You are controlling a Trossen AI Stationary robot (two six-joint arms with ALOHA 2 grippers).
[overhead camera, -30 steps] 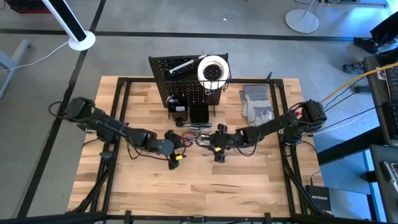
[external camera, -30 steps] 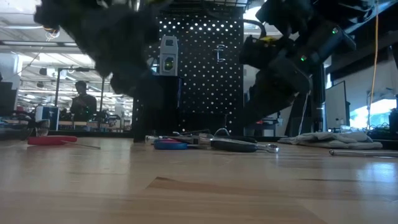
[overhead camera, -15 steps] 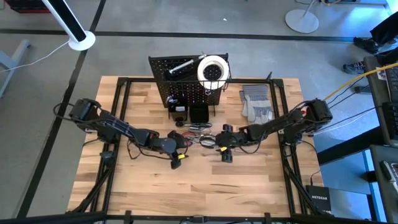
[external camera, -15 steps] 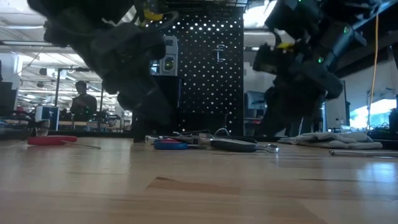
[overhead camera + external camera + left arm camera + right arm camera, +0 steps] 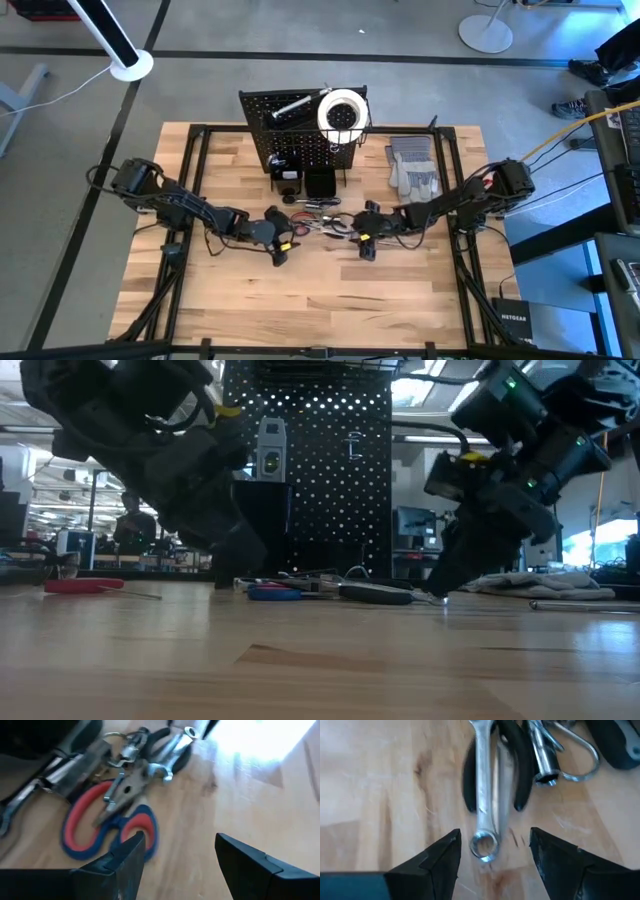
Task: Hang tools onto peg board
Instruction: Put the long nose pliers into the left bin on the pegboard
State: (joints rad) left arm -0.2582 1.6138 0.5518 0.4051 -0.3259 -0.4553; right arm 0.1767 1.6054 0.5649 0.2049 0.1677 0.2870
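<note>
My right gripper [image 5: 492,851] spread wide, straddling silver wrench [image 5: 483,795] ring end for pickup. My left gripper [image 5: 177,851] parted beside red-and-blue-handled scissors [image 5: 107,815]. Peg board [image 5: 300,135] behind tool pile.

Shiny bare-metal wrench [image 5: 483,785], glossy red-and-blue rubbery scissors handles [image 5: 102,827], pale smooth-grained wooden table [image 5: 330,290].

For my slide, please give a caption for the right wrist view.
The open right gripper hovers over a silver wrench lying across black-handled pliers on the wooden table.
</note>
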